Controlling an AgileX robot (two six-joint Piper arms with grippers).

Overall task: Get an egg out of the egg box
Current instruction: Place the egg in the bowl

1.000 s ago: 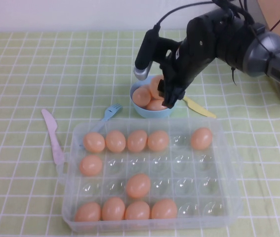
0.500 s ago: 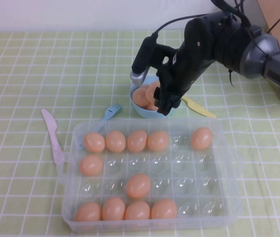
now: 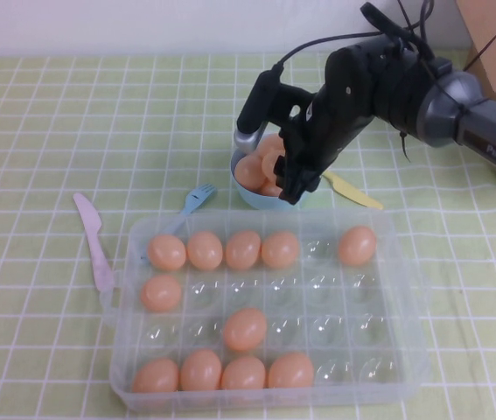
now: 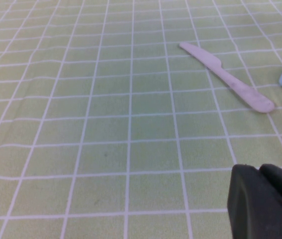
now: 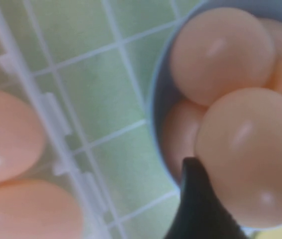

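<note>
The clear egg box (image 3: 409, 297) lies at the front of the table with several peach eggs in its cups. My right gripper (image 3: 287, 173) hangs over the light-blue bowl (image 3: 265, 201) just behind the box, shut on an egg (image 3: 271, 163) that is low over the other eggs in the bowl. In the right wrist view the held egg (image 5: 250, 154) lies against one dark finger (image 5: 195, 209), above the bowl's rim (image 5: 155, 114), with the box edge (image 5: 36, 104) beside it. My left gripper (image 4: 265, 199) is shut and empty over bare cloth, out of the high view.
A pink plastic knife (image 3: 93, 241) lies left of the box, also seen in the left wrist view (image 4: 225, 77). A blue fork (image 3: 193, 199) lies behind the box's far left corner. A yellow knife (image 3: 352, 191) lies right of the bowl. A cardboard box (image 3: 492, 44) stands far right.
My right gripper has come down and slightly left with the egg, lower into the bowl. The eggs in the box have not moved.
</note>
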